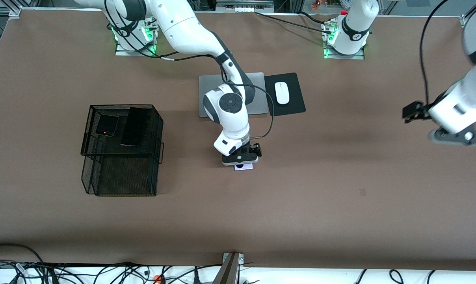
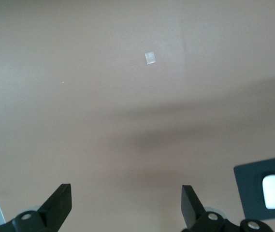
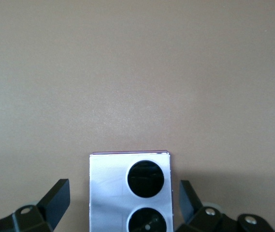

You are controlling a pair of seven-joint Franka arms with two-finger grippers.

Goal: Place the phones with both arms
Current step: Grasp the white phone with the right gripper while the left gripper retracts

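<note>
The lilac-white phone (image 1: pixel 244 167) with two black circles lies flat on the brown table, mid-table. My right gripper (image 1: pixel 241 159) hangs low over it, open. In the right wrist view the phone (image 3: pixel 107 193) sits between the fingers of the right gripper (image 3: pixel 123 188), with a gap on each side. A small black flip phone (image 1: pixel 107 124) and a longer black slab phone (image 1: pixel 134 127) lie on top of the black mesh basket (image 1: pixel 119 173). My left gripper (image 1: pixel 458 137) is raised at the left arm's end of the table; in its wrist view the left gripper (image 2: pixel 126 192) is open and holds nothing.
A silver laptop (image 1: pixel 257 85) lies under the right arm's forearm. Beside it a white mouse (image 1: pixel 281 92) rests on a black pad (image 1: pixel 293 105). A small piece of tape (image 1: pixel 363 192) marks the table, nearer the front camera.
</note>
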